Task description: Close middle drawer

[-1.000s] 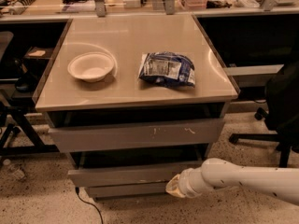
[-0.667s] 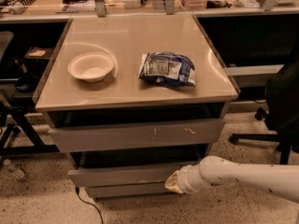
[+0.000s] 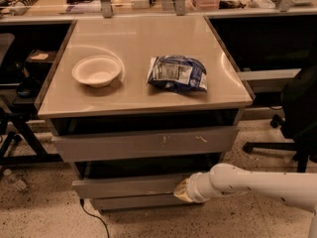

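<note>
gripper (image 3: 181, 190) shifted slightly left, now at right end of middle drawer (image 3: 124, 187) front

Pincer (image 3: 181, 191) low, on outstretched white arm (image 3: 257, 183)

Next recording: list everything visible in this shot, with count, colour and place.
cabinet: one, tan top, centre
bowl: one, white, left on the cabinet top
snack bag: one, blue, right of the bowl on the cabinet top
top drawer: one, grey with pale scratches, just under the top
middle drawer: one, plain grey, below the top drawer, dark gap above it
bottom drawer: one, grey, narrower, lowest
office chair: one, black, right edge
arm: one, white, reaching in from the right
gripper: one, pale yellowish, at the right end of the middle drawer's front
</note>
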### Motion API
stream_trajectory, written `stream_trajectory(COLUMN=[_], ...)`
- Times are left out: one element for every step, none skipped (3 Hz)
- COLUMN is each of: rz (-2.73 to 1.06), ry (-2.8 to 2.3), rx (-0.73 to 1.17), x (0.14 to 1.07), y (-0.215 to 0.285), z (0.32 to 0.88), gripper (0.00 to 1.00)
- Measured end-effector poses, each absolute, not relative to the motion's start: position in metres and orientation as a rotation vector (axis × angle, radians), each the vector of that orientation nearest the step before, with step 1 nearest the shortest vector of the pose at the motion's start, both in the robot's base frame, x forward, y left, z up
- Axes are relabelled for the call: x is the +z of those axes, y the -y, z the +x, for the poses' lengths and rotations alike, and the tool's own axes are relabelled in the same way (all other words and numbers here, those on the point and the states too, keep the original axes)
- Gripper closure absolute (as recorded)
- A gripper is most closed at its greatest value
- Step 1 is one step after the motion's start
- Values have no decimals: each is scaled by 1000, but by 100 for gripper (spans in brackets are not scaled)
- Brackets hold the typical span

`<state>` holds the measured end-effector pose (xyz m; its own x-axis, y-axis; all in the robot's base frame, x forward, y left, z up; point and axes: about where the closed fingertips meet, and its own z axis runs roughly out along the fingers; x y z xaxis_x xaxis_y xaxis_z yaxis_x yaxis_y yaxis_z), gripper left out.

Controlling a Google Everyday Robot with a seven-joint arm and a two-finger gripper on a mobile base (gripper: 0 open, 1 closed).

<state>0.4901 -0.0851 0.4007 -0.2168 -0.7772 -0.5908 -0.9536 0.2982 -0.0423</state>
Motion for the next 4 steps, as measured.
stream_trajectory(rz=[-1537,-1537,-1537,-1537], ry=[-2061,-2061,-2061,-2061], rx=[454,455,455,455], x=[401,401,401,401], y=[85,85,85,85], z=[490,490,490,490], gripper=[57,34,11,0])
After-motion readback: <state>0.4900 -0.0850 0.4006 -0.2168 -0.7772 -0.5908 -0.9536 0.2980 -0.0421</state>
